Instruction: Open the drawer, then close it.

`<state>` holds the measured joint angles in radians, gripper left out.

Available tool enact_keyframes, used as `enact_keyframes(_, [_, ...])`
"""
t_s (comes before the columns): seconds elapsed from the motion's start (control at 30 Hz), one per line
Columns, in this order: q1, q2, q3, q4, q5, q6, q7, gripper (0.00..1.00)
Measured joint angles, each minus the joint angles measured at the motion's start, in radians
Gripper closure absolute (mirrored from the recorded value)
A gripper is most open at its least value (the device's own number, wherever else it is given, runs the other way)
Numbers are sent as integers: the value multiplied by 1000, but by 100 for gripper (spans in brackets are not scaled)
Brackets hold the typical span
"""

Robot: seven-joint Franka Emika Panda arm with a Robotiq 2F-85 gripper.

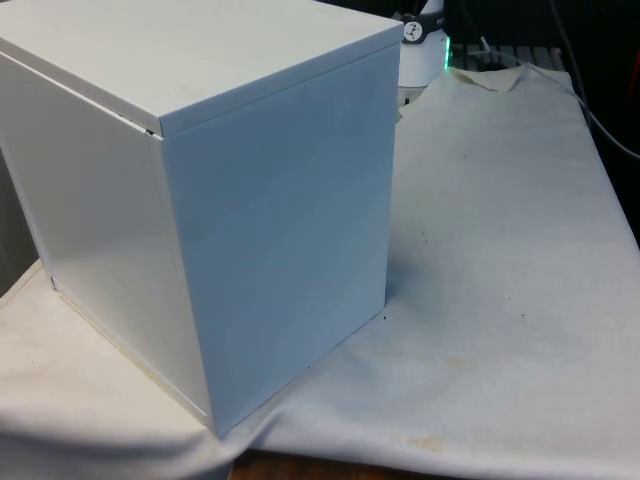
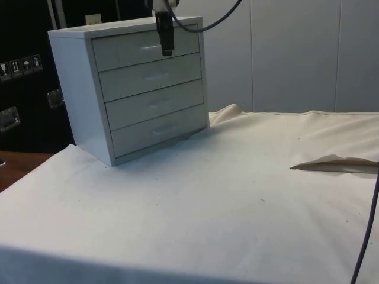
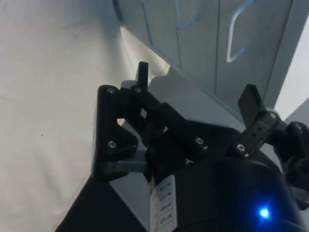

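Note:
A white chest of drawers (image 2: pixel 136 89) with several drawers stands on the cloth, and all its drawers look shut. Its plain back and side (image 1: pixel 200 200) face the front view. My black gripper (image 2: pixel 167 52) hangs in front of the top drawer (image 2: pixel 145 48), close to its handle. In the wrist view the gripper (image 3: pixel 195 87) is open, its fingertips (image 3: pixel 142 71) wide apart with nothing between them. Beyond them are the drawer fronts and a pale handle (image 3: pixel 236 31). Whether a finger touches the drawer front is unclear.
The white cloth (image 2: pixel 225 201) spreads out in front of the chest. A raised fold (image 2: pixel 331 163) lies at the side view's right, and a dark cable (image 2: pixel 368 236) hangs there. Bare wood of the table (image 2: pixel 12 167) shows at the left.

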<state>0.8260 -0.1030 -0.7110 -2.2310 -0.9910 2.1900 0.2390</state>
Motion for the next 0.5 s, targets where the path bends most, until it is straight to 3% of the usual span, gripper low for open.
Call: enact_keyframes(0.5, [1, 40, 14, -5, -84, -13, 53, 0])
